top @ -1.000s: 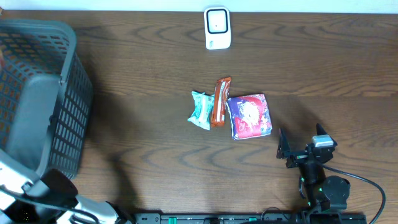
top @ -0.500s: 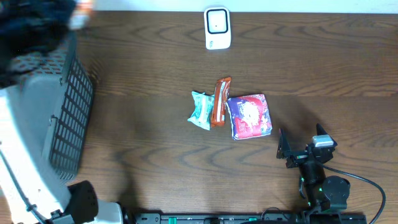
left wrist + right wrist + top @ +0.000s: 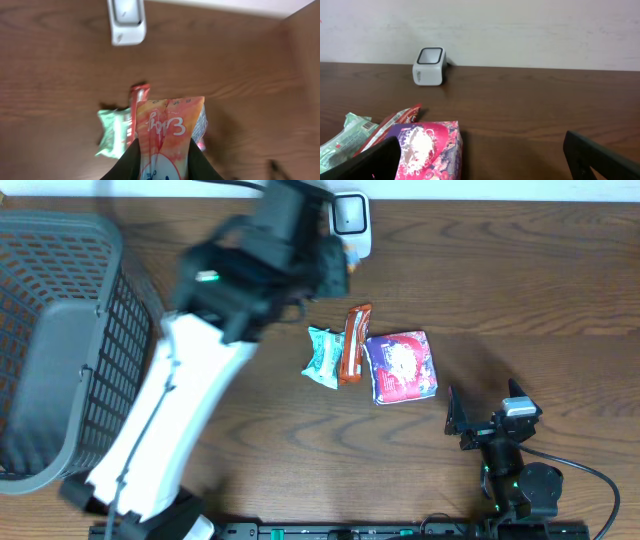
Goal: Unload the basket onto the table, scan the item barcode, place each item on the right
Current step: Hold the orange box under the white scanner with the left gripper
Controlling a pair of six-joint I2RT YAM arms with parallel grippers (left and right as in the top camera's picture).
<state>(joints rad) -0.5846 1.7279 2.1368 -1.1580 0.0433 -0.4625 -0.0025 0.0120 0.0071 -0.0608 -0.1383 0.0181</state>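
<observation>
the left end effector (image 3: 164,159) is clenched on an orange-and-pink glossy snack packet (image 3: 169,120), its black fingers (image 3: 129,162) pressing both sides of it at the bottom centre of the left wrist view. the packet hangs above the dark brown wooden tabletop (image 3: 520,290). the white box-shaped barcode scanner (image 3: 350,225) stands at the upper centre of the overhead frame, apart from the packet. on the tabletop a pale green wrapped snack (image 3: 323,357), a slim orange-red wrapped bar (image 3: 355,342) and a purple-and-red printed pouch (image 3: 402,366) lie side by side at the centre. a grey plastic mesh basket (image 3: 60,330) fills the left edge. the right end effector (image 3: 481,142) rests released at lower right, jaws wide, holding nothing.
</observation>
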